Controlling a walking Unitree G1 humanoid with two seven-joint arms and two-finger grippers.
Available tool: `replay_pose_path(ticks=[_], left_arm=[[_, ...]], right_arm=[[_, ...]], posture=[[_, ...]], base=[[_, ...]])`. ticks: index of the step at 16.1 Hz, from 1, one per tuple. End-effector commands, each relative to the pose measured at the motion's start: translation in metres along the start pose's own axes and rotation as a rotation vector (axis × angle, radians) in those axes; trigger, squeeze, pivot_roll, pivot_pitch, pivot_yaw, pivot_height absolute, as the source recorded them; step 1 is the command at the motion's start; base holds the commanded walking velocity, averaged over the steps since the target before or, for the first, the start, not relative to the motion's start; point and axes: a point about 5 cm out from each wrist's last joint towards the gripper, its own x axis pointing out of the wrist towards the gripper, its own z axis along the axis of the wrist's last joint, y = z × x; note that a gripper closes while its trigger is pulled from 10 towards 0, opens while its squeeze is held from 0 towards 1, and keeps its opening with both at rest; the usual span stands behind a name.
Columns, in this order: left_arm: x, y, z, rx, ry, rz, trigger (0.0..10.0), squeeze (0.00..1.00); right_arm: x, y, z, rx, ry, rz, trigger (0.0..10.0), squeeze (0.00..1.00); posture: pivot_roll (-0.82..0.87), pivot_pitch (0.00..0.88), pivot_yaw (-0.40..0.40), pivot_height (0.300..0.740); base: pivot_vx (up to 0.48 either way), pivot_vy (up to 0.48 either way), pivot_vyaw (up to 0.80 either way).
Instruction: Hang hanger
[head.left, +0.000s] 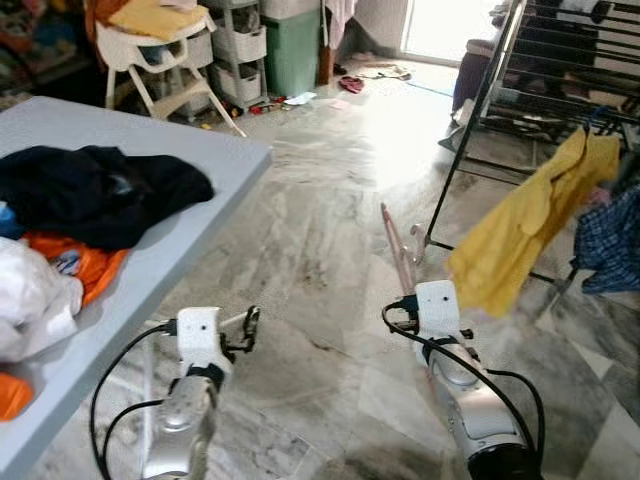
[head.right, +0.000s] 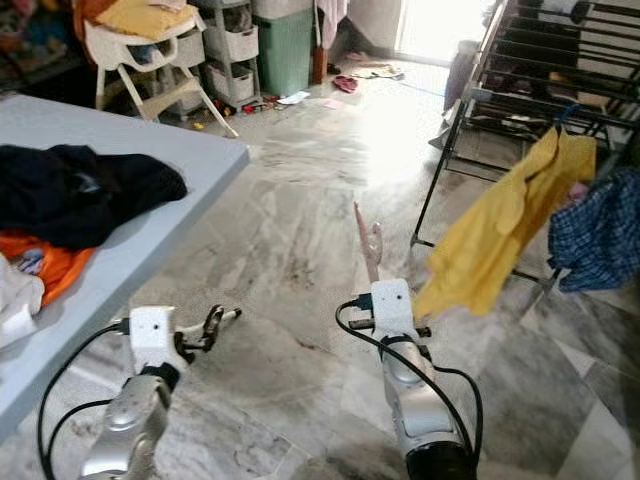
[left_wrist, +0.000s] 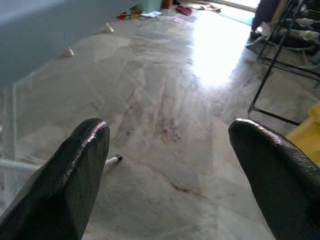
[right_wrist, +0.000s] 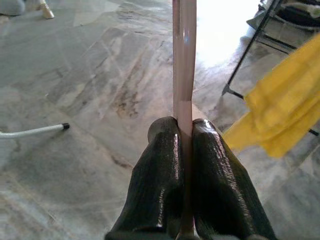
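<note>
One pink hanger (right_wrist: 184, 75) being clamped between right gripper (right_wrist: 183, 150) fingers, held above floor — not yet hung. Drying rack (head.left: 500, 90) nearby; hanging being left. Left gripper (left_wrist: 165, 145) being held apart — empty.

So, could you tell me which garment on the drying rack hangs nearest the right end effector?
The yellow shirt; the blue checked one hangs farther right.

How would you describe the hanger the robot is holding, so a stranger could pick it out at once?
Start at the black drying rack on the robot's right, where a yellow shirt hangs. Just left of it, above the marble floor, the right gripper holds a thin pink hanger. It alone is bare, pale pink and clamped between black jaws.
</note>
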Motion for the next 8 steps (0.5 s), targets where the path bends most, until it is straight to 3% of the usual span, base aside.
replay_pose_path(ticks=[1, 5, 8], left_arm=[[0.004, -0.004, 0.005, 0.002, -0.013, -0.022, 10.0, 0.00], [0.011, -0.012, 0.012, -0.001, -0.018, -0.082, 10.0, 0.00], [0.012, -0.017, 0.011, 0.003, -0.006, -0.119, 10.0, 0.00]], right_arm=[[0.000, -0.006, -0.002, 0.008, -0.001, -0.027, 10.0, 0.00], [-0.001, -0.009, -0.006, 0.026, 0.000, -0.058, 10.0, 0.00], [-0.003, -0.011, -0.009, 0.039, -0.001, -0.077, 10.0, 0.00]], posture=[[-0.12, 0.000, 0.009, 0.740], [-0.14, 0.000, 0.041, 0.740], [-0.15, 0.000, 0.057, 0.740]], base=[[0.255, 0.000, -0.80], [0.285, 0.000, -0.80], [0.349, 0.000, -0.33]])
